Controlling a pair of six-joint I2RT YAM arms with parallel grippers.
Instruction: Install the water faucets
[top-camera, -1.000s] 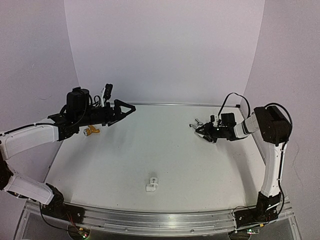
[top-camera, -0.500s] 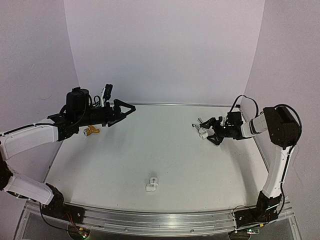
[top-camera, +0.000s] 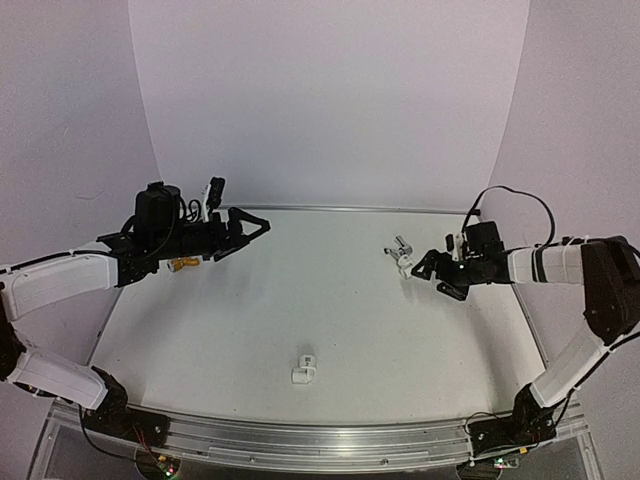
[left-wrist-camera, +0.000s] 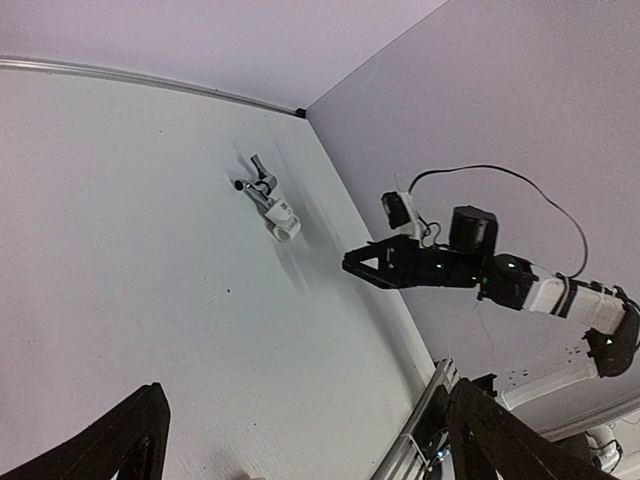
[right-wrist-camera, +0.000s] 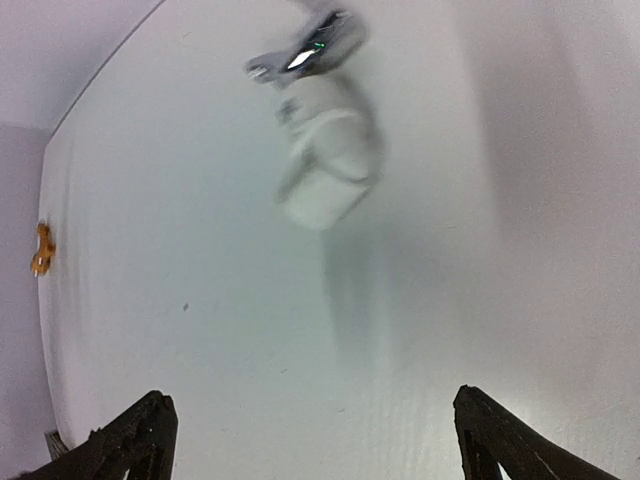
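White table (top-camera: 330, 310), walled in pale lilac; both grippers are spread wide and nothing is held.
The left gripper (top-camera: 246, 238) is raised over the far left, where the brass faucet (top-camera: 183, 264) is laid. The right gripper (top-camera: 436, 278) is pointed at a white fitting (top-camera: 405, 263), to which the silver faucet (top-camera: 398, 244) is joined. A second fitting (top-camera: 304, 368) is set near the front.

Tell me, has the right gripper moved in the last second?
Yes. The right gripper has backed off rightward, toward the table's right edge, leaving the silver faucet behind.
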